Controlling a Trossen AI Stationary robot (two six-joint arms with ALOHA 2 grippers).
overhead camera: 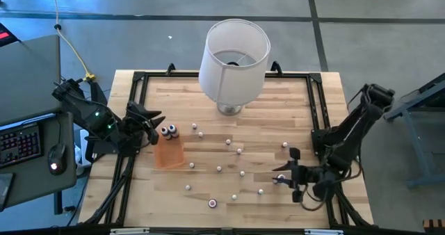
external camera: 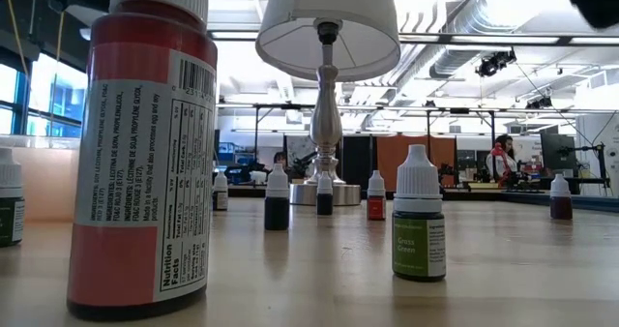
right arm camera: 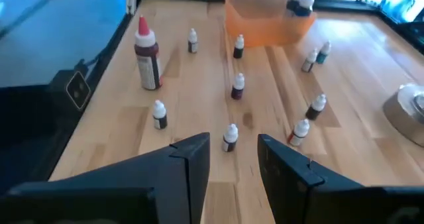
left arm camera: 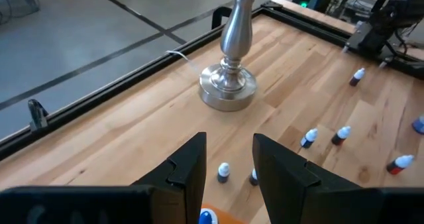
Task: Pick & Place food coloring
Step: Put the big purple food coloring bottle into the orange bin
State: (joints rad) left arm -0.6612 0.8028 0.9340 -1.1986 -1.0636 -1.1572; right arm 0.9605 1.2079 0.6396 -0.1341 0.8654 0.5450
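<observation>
Several tiny food coloring bottles [overhead camera: 227, 142] stand upright, scattered over the wooden table. Two more [overhead camera: 167, 131] stand in the orange tray [overhead camera: 169, 156] on the table's left. My left gripper [overhead camera: 151, 126] hovers open at the tray's far left end. In its wrist view the open fingers [left arm camera: 228, 168] frame two bottles [left arm camera: 224, 171] on the table beyond. My right gripper [overhead camera: 286, 174] is open, high above the table's near right. One small bottle [right arm camera: 230, 137] stands just ahead of its fingers [right arm camera: 232, 159], untouched.
A lamp with a big white shade [overhead camera: 234, 58] stands on its metal base [left arm camera: 228, 88] at the far middle. A larger red bottle [external camera: 145, 143] stands near the near edge. A black frame [overhead camera: 316, 103] rims the table. People and desks show beyond.
</observation>
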